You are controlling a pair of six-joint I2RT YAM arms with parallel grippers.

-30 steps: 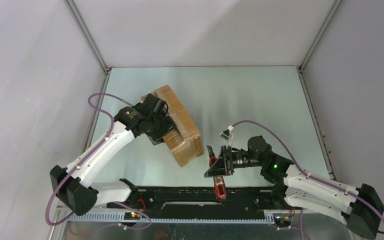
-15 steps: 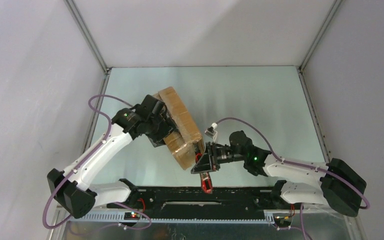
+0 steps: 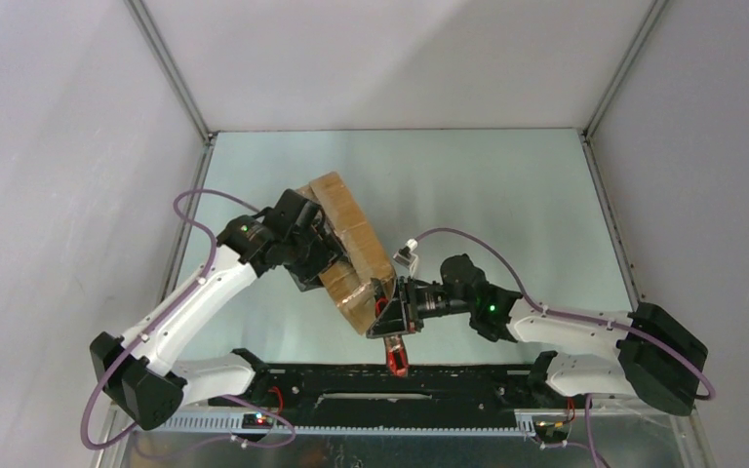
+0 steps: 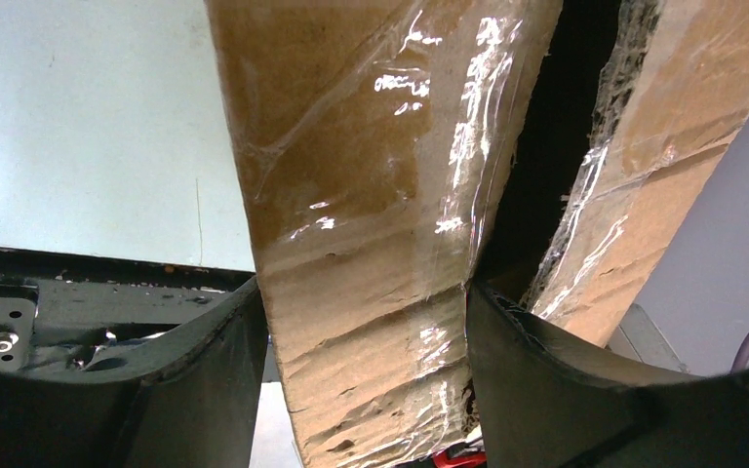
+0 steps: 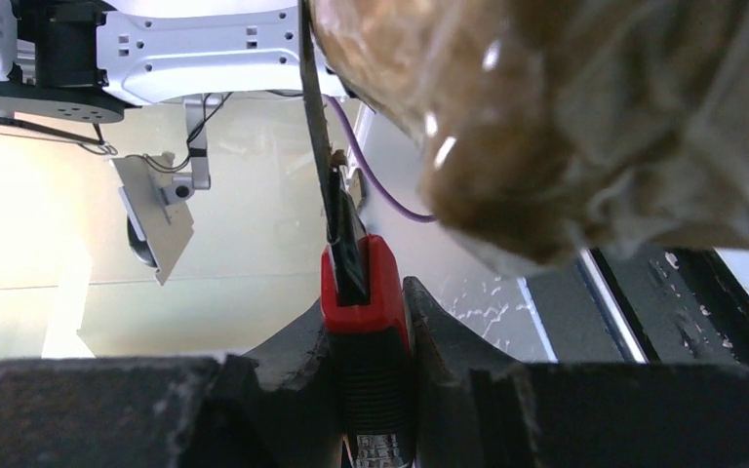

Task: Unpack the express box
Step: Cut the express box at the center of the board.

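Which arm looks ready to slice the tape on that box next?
Right: the right claw holds a red knife with its blade at the box, while the left claw is busy gripping the box.

Table [image 3: 507, 195]: pale grey-green top, matte, bare across the far and right parts. Black rail [image 3: 468, 385] runs along the near edge. Box [image 3: 351, 229] sits tilted over left-centre; cannot tell whether its low end touches the top.

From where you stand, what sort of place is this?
Probably a robot test booth: blank white walls enclose a pale table, the left hand grips a taped cardboard box, the right hand a red-handled knife.
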